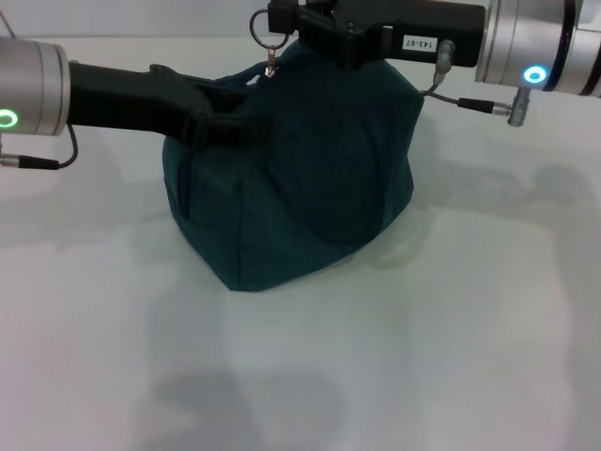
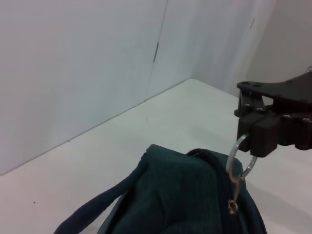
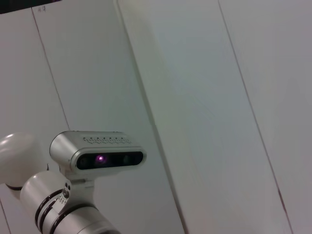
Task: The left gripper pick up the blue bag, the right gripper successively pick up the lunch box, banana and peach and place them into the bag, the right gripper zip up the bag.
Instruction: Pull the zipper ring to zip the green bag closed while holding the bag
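Bag (image 1: 300, 178) sits in the middle of the white tabletop (image 1: 376, 376), a dark blue-teal lump bulging upward, and both arms are over it.

Starting at 9 o'clock in the head view, our left arm reaches in sideways and its left pincer (image 1: 225, 117) is open over the fabric at the bag's upper left edge, near the strap (image 2: 92, 212). The fingers are not yet closed on the cloth there, so it doesn't have hold of the bag.

Moving across to about 12 o'clock, the metal ring (image 1: 264, 26) of the zip pull (image 1: 270, 66) dangles just above the bag's top. Our right pincer (image 1: 274, 21) has pinched that ring, fingers closed on it. The left wrist view shows it more plainly: the ring (image 2: 239, 158) hangs from the black right pincer (image 2: 251, 139), with the zip pull (image 2: 235, 195) trailing down to the zipper line on top of the bag (image 2: 180, 195).

Over at 1 to 2 o'clock the right arm comes in from the side, a cable (image 1: 470, 101) looping under it.

Right wrist view only catches a wall (image 3: 204, 97) and the left arm with its wrist camera (image 3: 97, 151).
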Robot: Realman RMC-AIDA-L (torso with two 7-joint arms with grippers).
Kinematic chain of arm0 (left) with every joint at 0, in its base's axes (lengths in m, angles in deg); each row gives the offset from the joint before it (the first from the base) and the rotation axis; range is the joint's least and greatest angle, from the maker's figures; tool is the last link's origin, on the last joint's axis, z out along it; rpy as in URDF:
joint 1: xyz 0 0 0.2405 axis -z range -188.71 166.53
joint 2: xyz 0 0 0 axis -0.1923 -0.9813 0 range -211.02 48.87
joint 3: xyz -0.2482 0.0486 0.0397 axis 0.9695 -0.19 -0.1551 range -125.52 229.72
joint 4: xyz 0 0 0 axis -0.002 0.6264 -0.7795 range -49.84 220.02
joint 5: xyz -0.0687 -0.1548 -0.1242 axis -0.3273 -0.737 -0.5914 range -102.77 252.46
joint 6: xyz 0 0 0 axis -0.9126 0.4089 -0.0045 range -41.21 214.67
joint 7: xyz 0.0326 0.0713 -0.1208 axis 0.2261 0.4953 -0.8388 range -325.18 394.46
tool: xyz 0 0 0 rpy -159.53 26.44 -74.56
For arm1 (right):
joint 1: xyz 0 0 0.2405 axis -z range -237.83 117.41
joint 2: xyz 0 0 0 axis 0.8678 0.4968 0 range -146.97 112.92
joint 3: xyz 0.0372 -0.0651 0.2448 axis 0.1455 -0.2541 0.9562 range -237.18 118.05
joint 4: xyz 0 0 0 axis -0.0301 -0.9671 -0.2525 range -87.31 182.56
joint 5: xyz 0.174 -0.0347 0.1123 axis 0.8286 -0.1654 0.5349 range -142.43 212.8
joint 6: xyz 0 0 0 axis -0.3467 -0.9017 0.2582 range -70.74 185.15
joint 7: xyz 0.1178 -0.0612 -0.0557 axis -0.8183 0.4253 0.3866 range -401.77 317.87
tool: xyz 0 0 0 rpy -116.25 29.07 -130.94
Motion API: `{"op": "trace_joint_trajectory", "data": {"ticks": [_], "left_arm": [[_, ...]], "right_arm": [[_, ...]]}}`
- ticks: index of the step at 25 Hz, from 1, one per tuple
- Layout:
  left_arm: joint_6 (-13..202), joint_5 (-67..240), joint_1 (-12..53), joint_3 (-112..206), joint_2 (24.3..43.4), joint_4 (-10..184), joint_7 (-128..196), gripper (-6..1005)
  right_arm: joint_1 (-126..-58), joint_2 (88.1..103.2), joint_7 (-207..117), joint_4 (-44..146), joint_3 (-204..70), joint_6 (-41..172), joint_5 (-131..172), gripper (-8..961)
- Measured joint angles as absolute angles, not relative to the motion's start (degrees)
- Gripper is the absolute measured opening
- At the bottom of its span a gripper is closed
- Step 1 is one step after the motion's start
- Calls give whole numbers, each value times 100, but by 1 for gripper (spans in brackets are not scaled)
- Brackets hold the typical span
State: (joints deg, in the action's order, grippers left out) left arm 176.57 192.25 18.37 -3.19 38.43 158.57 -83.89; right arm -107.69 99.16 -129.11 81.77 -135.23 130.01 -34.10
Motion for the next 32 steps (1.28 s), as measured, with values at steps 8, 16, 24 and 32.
{"op": "trace_joint_trajectory", "data": {"ticks": [8, 16, 24, 32], "left_arm": [[17639, 19053, 1833, -306, 3846, 15837, -8402, 353], [17637, 18901, 1824, -351, 3847, 15824, -8390, 212], [17636, 18917, 1869, -354, 3843, 15689, -8373, 145], [17626, 18937, 1857, -350, 3839, 15650, -8370, 95]], "right_arm": [[-10633, 9915, -12922, 8172, -13526, 13030, -3294, 57], [-10411, 9917, -13126, 8074, -13533, 13036, -3096, 60], [-10177, 9913, -13159, 8014, -13543, 13152, -2783, 63], [-9922, 9894, -13277, 8008, -13508, 13253, -2639, 65]]}}
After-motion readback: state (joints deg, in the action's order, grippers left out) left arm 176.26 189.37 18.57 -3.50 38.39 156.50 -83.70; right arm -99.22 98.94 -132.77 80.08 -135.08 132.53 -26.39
